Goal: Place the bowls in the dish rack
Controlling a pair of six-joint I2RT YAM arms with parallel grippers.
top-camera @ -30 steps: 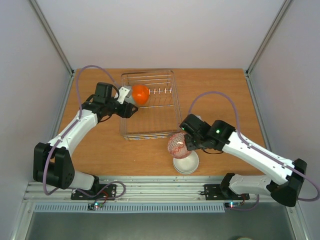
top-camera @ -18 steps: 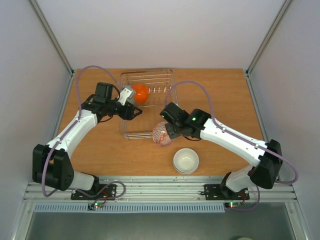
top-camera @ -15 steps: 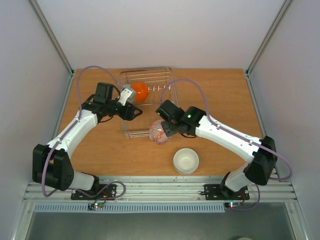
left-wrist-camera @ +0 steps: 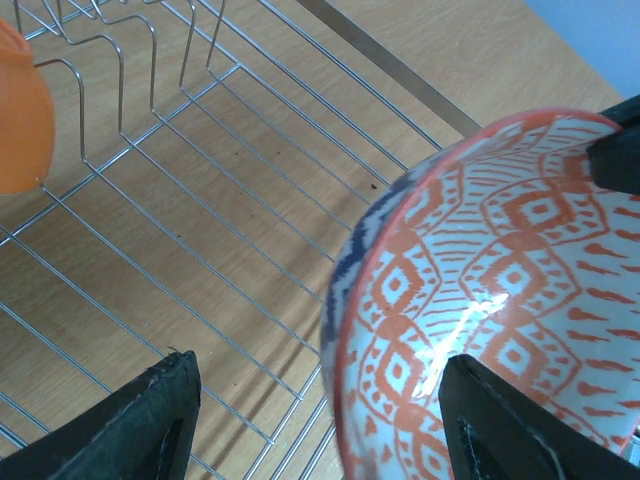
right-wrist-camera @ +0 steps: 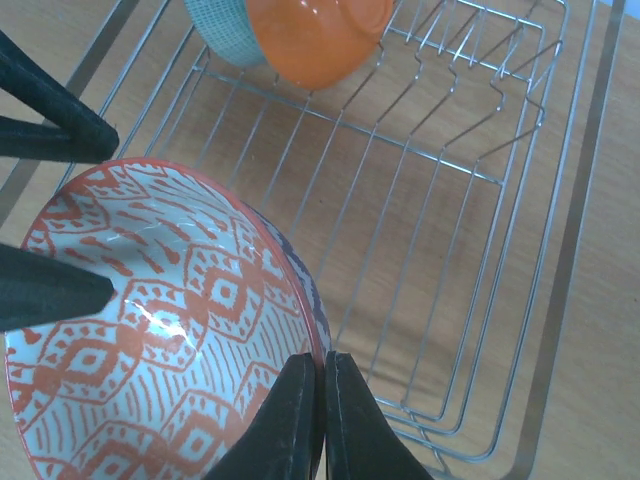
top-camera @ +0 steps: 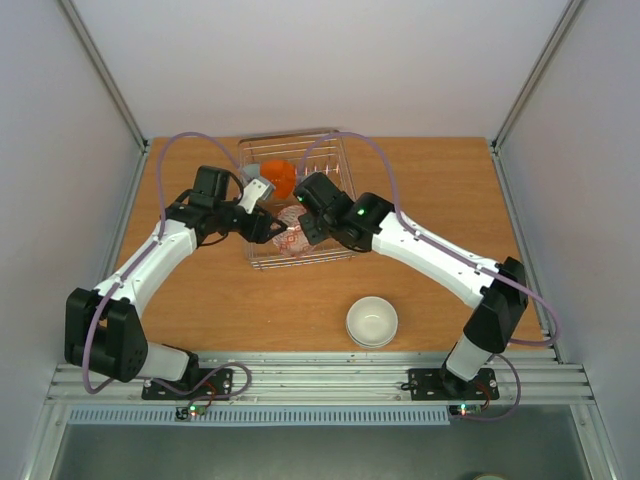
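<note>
Currently I log one dish rack [top-camera: 318, 258] of thin silver wire, standing on the wooden surface [top-camera: 450, 200].

Contents, far left end: one orange bowl [top-camera: 279, 177], tipped on its side, and one pale blue bowl [right-wrist-camera: 222, 22] pressed against it.

Over the rack's near left part is one patterned bowl [right-wrist-camera: 150, 330], orange-red on white inside and dark blue outside, held tilted. I cannot tell whether it touches the wires.

My right hand [right-wrist-camera: 322, 365] is clamped on that bowl's rim.

My left hand [left-wrist-camera: 320, 400] has its jaws spread wide, with the patterned bowl partly between them and no grip that I can see.

Outside the rack, one white bowl [top-camera: 371, 322] sits upright on the surface near the front edge, well apart from the rack.
</note>
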